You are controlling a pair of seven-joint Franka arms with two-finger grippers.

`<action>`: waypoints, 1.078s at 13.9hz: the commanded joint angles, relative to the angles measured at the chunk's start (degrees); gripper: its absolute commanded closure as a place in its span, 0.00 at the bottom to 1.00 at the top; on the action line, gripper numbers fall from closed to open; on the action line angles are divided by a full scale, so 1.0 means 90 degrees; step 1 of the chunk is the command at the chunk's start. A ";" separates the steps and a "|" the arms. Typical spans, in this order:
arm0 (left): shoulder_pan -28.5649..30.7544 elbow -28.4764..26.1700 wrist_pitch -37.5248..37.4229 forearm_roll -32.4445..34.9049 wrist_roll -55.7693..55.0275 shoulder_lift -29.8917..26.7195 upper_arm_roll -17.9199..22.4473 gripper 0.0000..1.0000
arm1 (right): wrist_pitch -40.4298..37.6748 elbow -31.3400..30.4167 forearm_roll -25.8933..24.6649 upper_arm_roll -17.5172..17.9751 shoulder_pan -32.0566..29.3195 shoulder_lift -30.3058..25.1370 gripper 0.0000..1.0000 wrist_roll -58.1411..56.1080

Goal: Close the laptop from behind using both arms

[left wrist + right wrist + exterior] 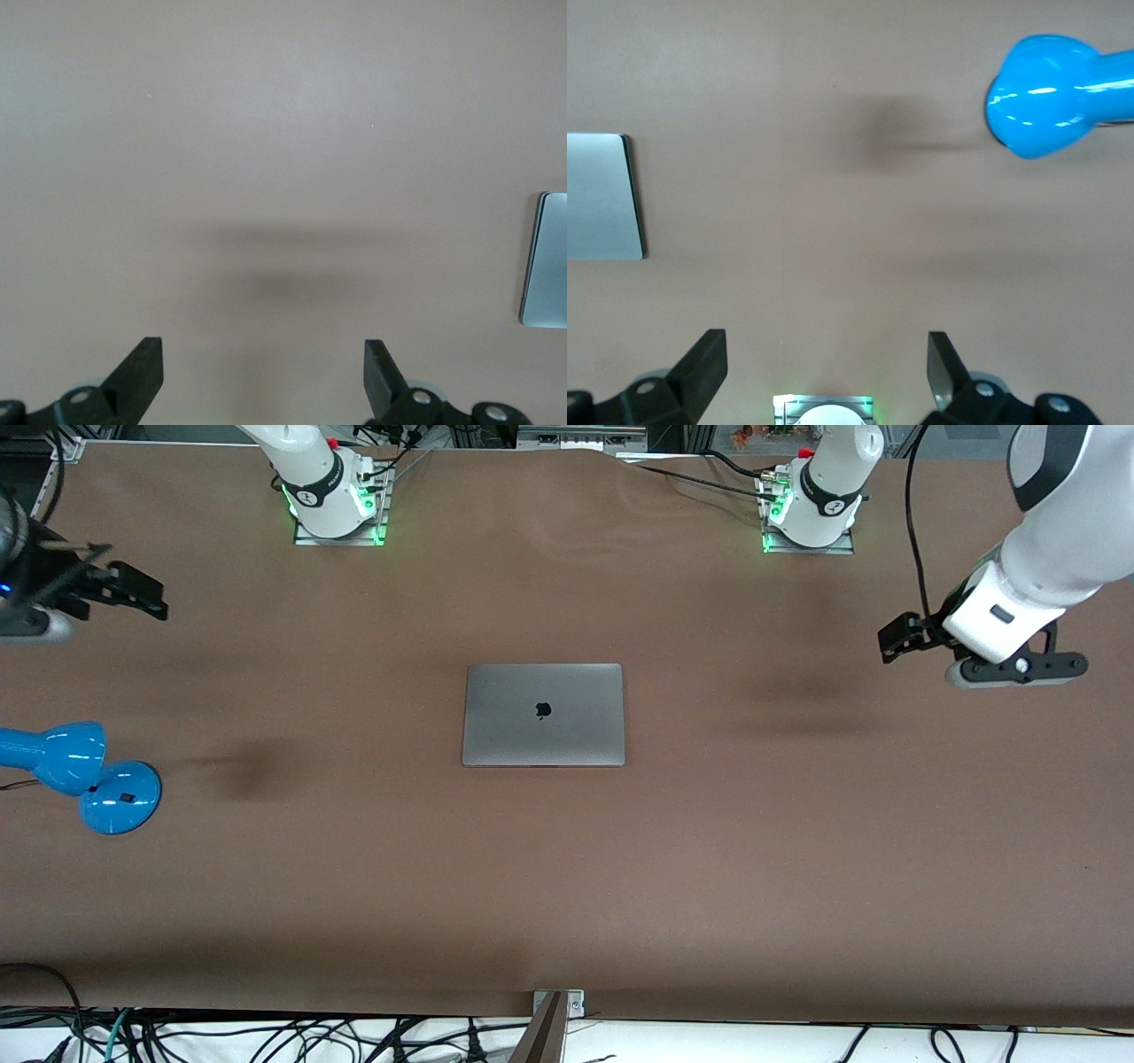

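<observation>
Grey laptop (543, 714), blue lamp (84, 775)

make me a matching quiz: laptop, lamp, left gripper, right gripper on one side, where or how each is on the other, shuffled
Things:
1. laptop
2. lamp
3. left gripper
4. right gripper

Places or states:
A. blue, at the right arm's end of the table
B. shut flat, mid-table
C. open, over bare table at the left arm's end
D. open, over bare table at the right arm's end

Pairs: 1-B, 2-A, 3-C, 4-D

grey laptop (543, 715), shut, flat, mid-table
</observation>
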 commanded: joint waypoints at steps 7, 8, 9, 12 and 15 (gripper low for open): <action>0.0243 0.1013 -0.0543 0.0141 0.0232 0.0268 -0.0183 0.00 | 0.0307 0.0003 0.0002 -0.0046 -0.0023 0.0166 0.00 0.0438; 0.0223 0.1081 -0.0563 0.0141 0.0232 0.0297 -0.0182 0.00 | 0.0327 0.0013 0.0002 -0.0046 -0.0023 0.0166 0.00 0.0437; 0.0213 0.1101 -0.0563 0.0141 0.0232 0.0317 -0.0182 0.00 | 0.0336 0.0013 0.0002 -0.0046 -0.0023 0.0166 0.00 0.0447; 0.0213 0.1101 -0.0563 0.0141 0.0252 0.0317 -0.0192 0.00 | 0.0327 0.0042 0.0070 -0.0056 -0.0033 0.0205 0.00 0.0447; 0.0223 0.1111 -0.0563 0.0131 0.0242 0.0317 -0.0192 0.00 | 0.0317 0.0043 0.0080 -0.0056 -0.0033 0.0214 0.00 0.0447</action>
